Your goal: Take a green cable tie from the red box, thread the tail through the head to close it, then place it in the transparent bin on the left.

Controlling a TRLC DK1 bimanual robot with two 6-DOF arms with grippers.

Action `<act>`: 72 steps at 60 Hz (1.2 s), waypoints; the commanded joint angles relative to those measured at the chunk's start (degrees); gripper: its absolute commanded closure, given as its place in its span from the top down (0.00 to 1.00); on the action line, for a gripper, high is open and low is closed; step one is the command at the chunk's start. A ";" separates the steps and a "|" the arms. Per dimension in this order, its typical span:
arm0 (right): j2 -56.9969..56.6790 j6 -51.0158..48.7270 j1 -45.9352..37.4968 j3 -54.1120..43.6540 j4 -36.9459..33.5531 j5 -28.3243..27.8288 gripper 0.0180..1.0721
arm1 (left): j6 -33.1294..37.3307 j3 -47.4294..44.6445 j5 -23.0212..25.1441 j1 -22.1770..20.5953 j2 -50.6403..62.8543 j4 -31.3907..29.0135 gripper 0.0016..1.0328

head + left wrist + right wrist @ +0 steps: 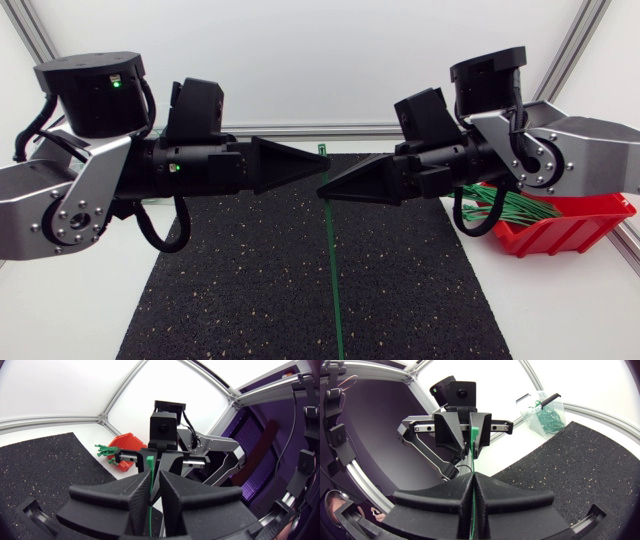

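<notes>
A green cable tie (334, 280) hangs as a straight strip between my two grippers, its head (323, 150) sticking up just above them. They meet tip to tip over the black mat. My left gripper (322, 167) is shut on the tie close under the head, with the strap between its fingers (154, 480). My right gripper (322, 190) is shut on the strap (471, 497) a little lower. The red box (570, 225) with several green ties stands at the right, under my right arm. The transparent bin (542, 412) with green ties in it shows past the mat in the right wrist view.
The black speckled mat (230, 290) covers the middle of the white table. An aluminium frame rail (300, 130) runs along the back edge. The red box (127, 442) also shows beside the mat's corner in the left wrist view.
</notes>
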 commanded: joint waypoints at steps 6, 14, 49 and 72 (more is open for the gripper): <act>-1.15 1.66 -0.42 -1.47 0.77 0.18 0.05 | -1.18 1.09 -0.53 -0.25 0.55 1.12 0.05; -1.15 1.66 -0.33 -1.56 0.86 0.18 0.06 | -1.18 1.09 -0.79 -0.34 0.64 1.12 0.04; -0.80 2.10 1.25 -1.47 1.47 1.94 0.06 | -1.88 2.67 -1.58 0.36 0.81 -1.52 0.04; -2.38 -3.52 -4.11 -1.21 0.50 2.55 0.55 | -1.80 7.07 3.96 9.15 0.38 -10.04 0.04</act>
